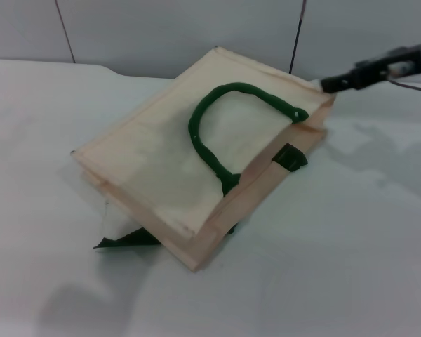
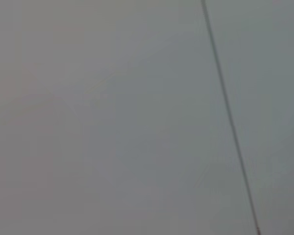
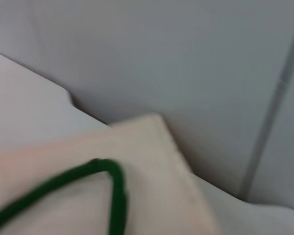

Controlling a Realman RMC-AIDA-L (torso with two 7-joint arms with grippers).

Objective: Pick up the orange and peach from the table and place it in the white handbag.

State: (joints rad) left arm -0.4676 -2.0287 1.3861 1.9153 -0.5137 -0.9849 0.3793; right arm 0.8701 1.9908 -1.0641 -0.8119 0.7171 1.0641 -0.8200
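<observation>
The white handbag lies tilted on the table, a cream tote with a dark green rope handle on its upper face. Its far right corner sits higher than its near corner. My right gripper reaches in from the upper right, its dark tip at that raised corner of the bag. The right wrist view shows the bag's cloth and the green handle close below. The orange and the peach are out of view. My left gripper is out of view; its wrist view shows only a grey wall.
A white table spreads around the bag. A grey panelled wall stands behind it. A green strap tab sticks out from under the bag's near left side.
</observation>
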